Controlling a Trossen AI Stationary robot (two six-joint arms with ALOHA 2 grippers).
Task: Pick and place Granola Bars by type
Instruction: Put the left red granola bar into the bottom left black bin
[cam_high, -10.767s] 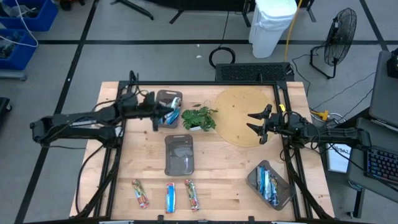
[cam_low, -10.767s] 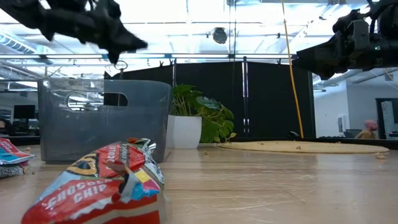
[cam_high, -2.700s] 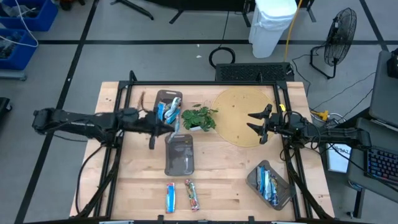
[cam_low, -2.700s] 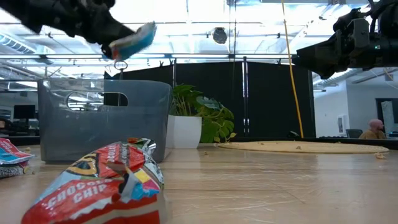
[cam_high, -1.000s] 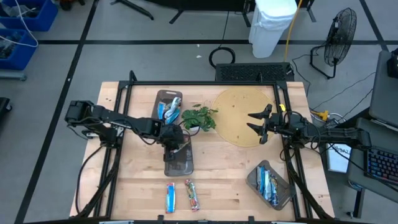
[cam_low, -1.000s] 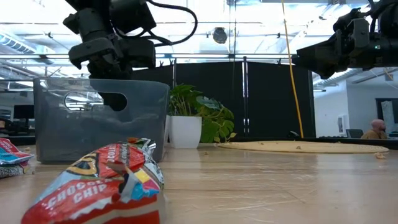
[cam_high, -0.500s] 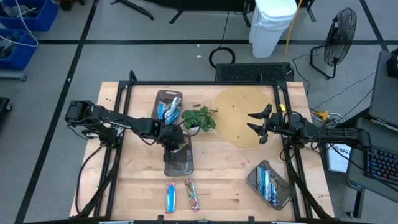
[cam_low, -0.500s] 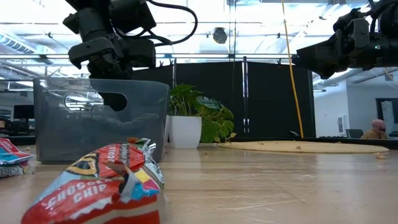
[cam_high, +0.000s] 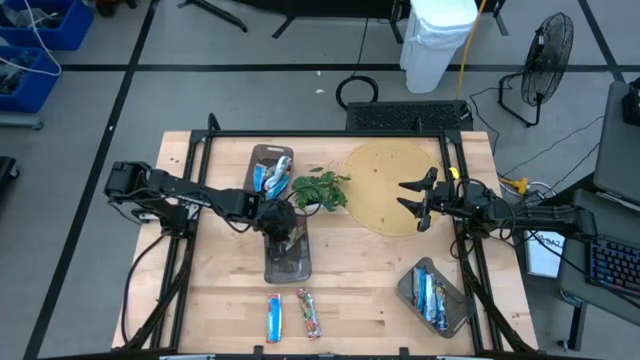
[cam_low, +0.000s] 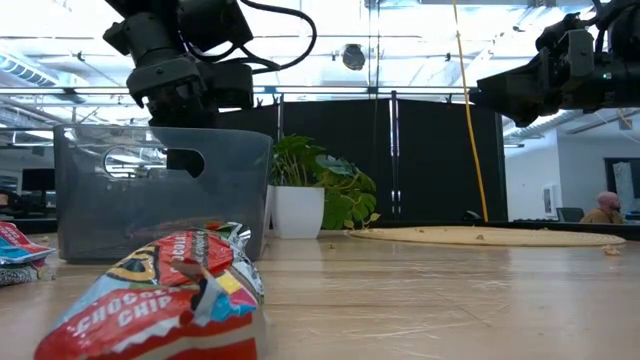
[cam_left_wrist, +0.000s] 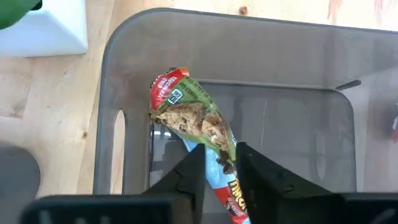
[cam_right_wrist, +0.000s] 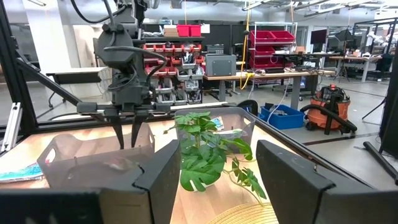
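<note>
Left tool (cam_left_wrist: 219, 171) now loosened around granola bar (cam_left_wrist: 198, 121).

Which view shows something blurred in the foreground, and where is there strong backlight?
Low view: the red snack bar nearest the camera is soft and out of focus, and bright ceiling lights behind leave both arms as dark silhouettes. High view: evenly lit, the wooden table showing no harsh glare.
</note>
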